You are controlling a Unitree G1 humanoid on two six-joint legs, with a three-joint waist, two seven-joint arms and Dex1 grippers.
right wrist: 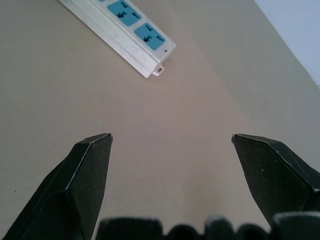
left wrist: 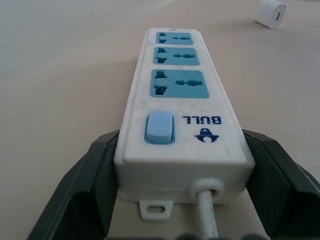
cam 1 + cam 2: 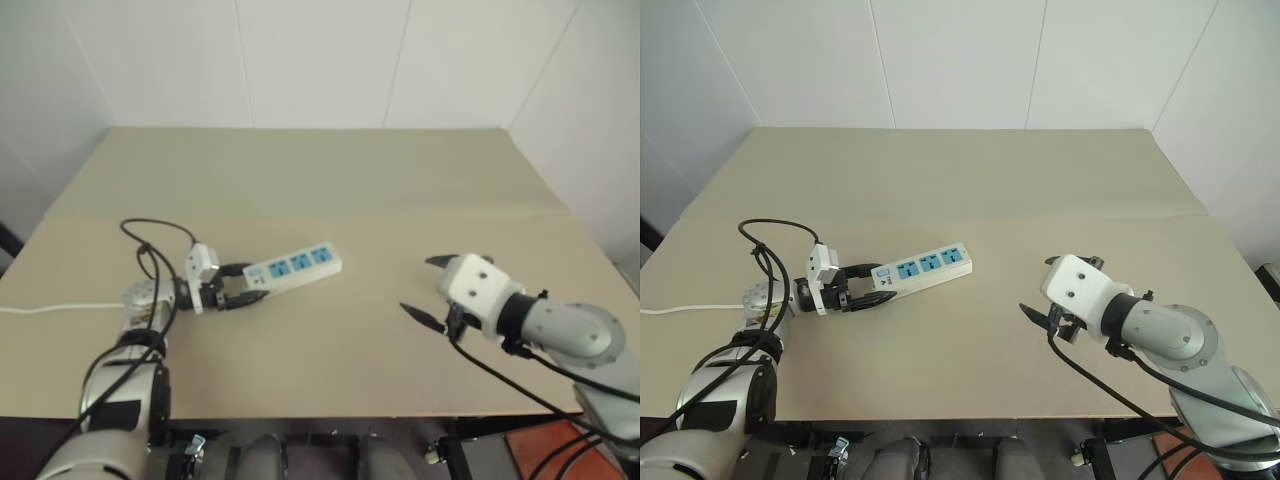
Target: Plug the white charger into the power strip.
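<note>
My left gripper (image 3: 862, 292) brackets the power strip's (image 3: 923, 268) switch end without clamping, my right gripper (image 3: 1058, 297) gapes empty, the white charger (image 2: 270, 13) lies beyond the strip's far end; closing off-centre could skew it.

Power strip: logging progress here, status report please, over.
Left tool at power strip's switch end. Right tool open, empty. White charger loose on table beyond strip's far end. Sockets unobstructed.
</note>
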